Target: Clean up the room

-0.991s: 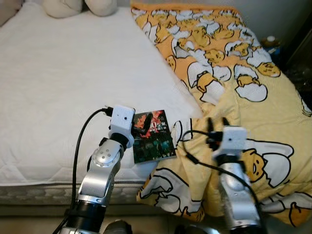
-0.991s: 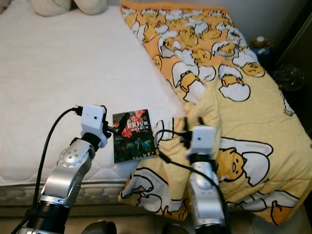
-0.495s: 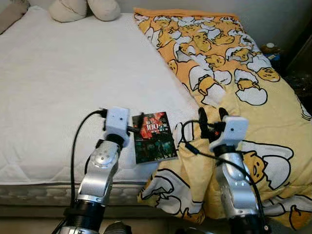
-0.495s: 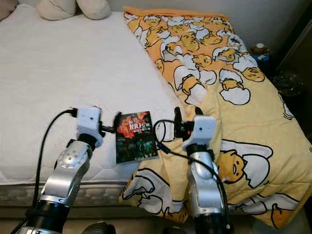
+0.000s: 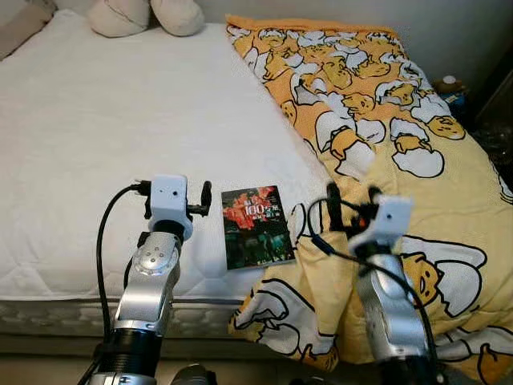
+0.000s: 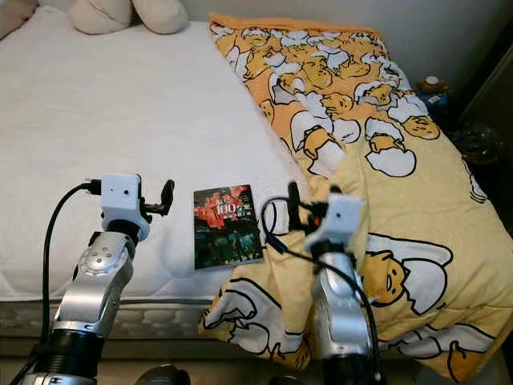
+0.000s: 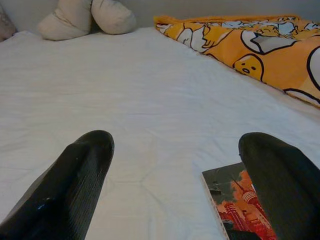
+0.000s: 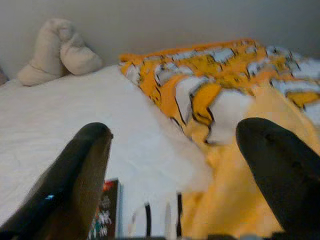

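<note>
A dark paperback book (image 5: 256,227) with a red cover picture lies flat on the white mattress (image 5: 120,120), near its front edge and beside the folded-back edge of the blanket. My left gripper (image 5: 200,200) hovers just left of the book, open and holding nothing. In the left wrist view the book (image 7: 235,202) shows by one finger (image 7: 280,175). My right gripper (image 5: 353,204) is open over the yellow blanket (image 5: 385,120) just right of the book, with nothing between its fingers (image 8: 75,170).
The yellow blanket printed with egg characters covers the right half of the bed and hangs over the front edge. Two beige cushions (image 5: 144,14) lie at the head of the bed. Dark furniture with small items (image 5: 449,84) stands at the far right.
My left gripper has drawn back to the left, off the book it was over a second ago; the book stays on the mattress. The right gripper has barely moved. The camera has shifted slightly.
</note>
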